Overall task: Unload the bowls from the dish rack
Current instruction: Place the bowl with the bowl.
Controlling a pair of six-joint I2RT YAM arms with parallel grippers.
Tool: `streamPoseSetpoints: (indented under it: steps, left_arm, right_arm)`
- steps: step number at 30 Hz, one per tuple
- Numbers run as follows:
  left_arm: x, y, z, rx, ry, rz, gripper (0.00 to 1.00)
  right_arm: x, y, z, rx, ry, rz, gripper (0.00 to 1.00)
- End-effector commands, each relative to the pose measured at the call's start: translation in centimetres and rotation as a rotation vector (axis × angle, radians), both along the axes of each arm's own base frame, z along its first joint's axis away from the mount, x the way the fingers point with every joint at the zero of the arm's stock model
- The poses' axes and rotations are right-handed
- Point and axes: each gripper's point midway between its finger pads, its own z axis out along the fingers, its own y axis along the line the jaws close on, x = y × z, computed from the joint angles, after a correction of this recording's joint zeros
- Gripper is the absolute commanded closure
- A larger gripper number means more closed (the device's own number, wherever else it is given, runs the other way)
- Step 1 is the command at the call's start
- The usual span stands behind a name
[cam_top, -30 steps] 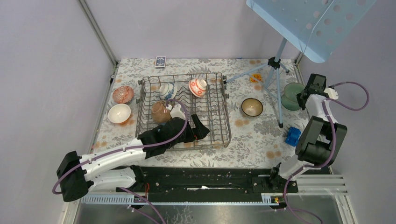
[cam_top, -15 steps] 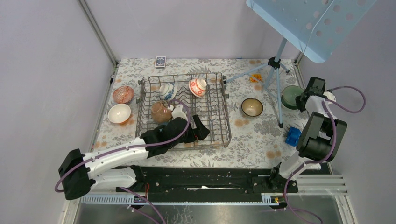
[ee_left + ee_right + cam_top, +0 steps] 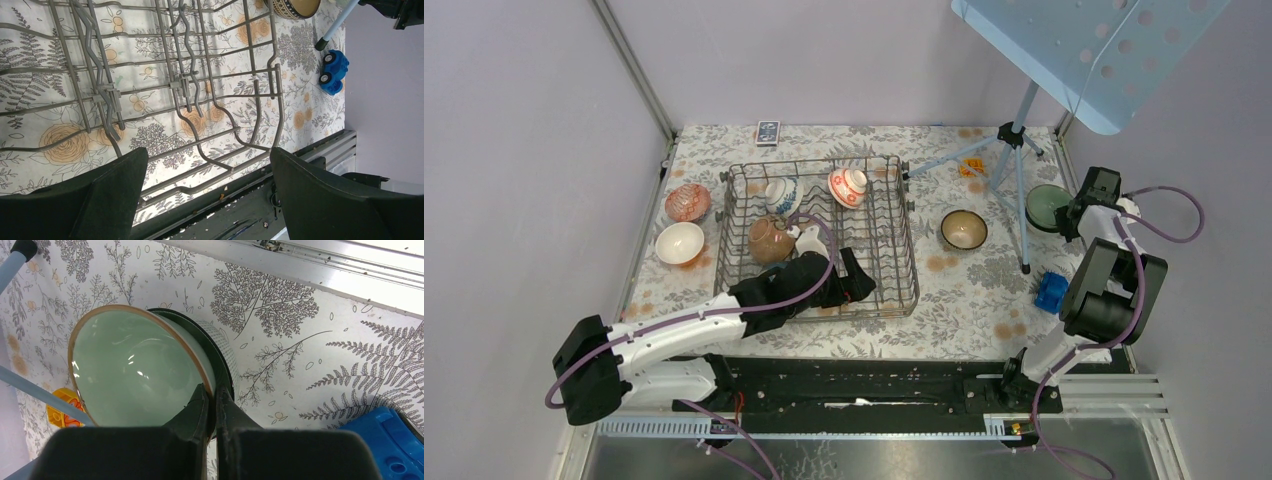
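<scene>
The dish rack [image 3: 894, 262] is a grey wire basket at the table's middle. It holds a brown bowl [image 3: 767, 240], a blue-and-white bowl [image 3: 781, 193] and a red-and-white bowl [image 3: 849, 186]. My left gripper [image 3: 852, 281] hangs open over the rack's near right part. Only bare rack wires [image 3: 200, 95] and nothing else lie between its fingers [image 3: 95, 200]. At the far right, my right gripper [image 3: 215, 396] is shut on the rim of a pale green bowl [image 3: 132, 372], which is tilted just over another green bowl. The same green bowl [image 3: 1046, 205] shows beside the tripod.
Left of the rack stand a red patterned bowl [image 3: 688, 203] and a white bowl [image 3: 679, 242]. A dark bowl [image 3: 963, 229] sits to its right. A tripod [image 3: 1016, 150], a blue toy car [image 3: 1051, 291], a yellow piece [image 3: 972, 167] and a small card box [image 3: 767, 131] are nearby.
My left arm has barely moved over the rack, still open. My right gripper has shifted slightly with the green bowl in its grip.
</scene>
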Motion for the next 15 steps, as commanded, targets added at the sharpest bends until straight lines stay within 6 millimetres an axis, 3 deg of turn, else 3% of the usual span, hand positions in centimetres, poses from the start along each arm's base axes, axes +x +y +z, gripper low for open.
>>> streamPoseSetpoints:
  steps: [1, 15]
  left_arm:
    - [0.3, -1.0, 1.3, -0.066, -0.021, -0.006, 0.04]
    - [-0.4, -0.8, 1.5, -0.096, -0.010, -0.021, 0.04]
  right_arm:
    - [1.3, -0.3, 2.1, -0.012, -0.087, 0.005, 1.00]
    - [0.8, -0.5, 5.2, -0.052, -0.129, -0.008, 1.00]
